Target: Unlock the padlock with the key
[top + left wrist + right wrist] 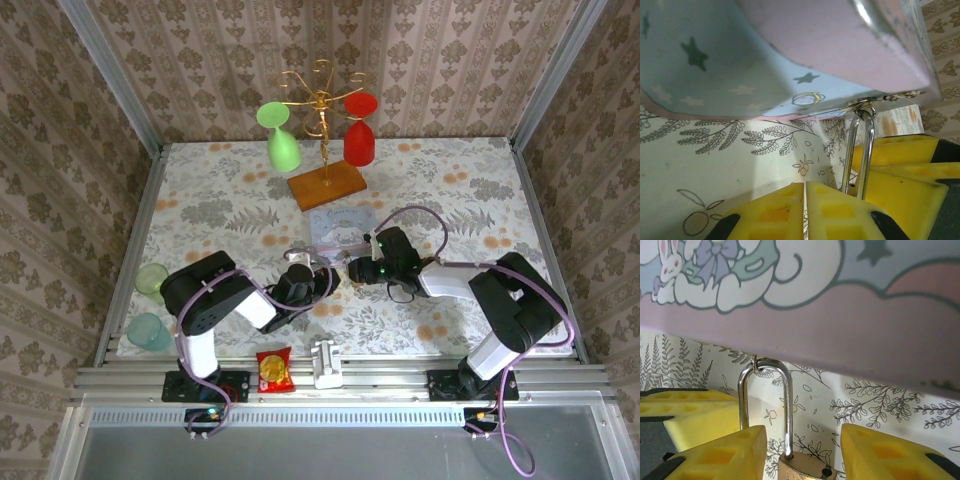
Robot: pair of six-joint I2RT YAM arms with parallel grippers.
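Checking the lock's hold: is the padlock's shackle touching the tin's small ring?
Touching. Right wrist view: the shackle is threaded through the ring, metal on metal.

Padlock (802,467) body cut off by the bottom edge in the right wrist view, right gripper (802,440) contact with it unclear, 2 ends of its loop (862,150) hidden behind left gripper (805,210) fingers (840,215), box (840,315) cropped by frame edges, padlock too small to tell from above
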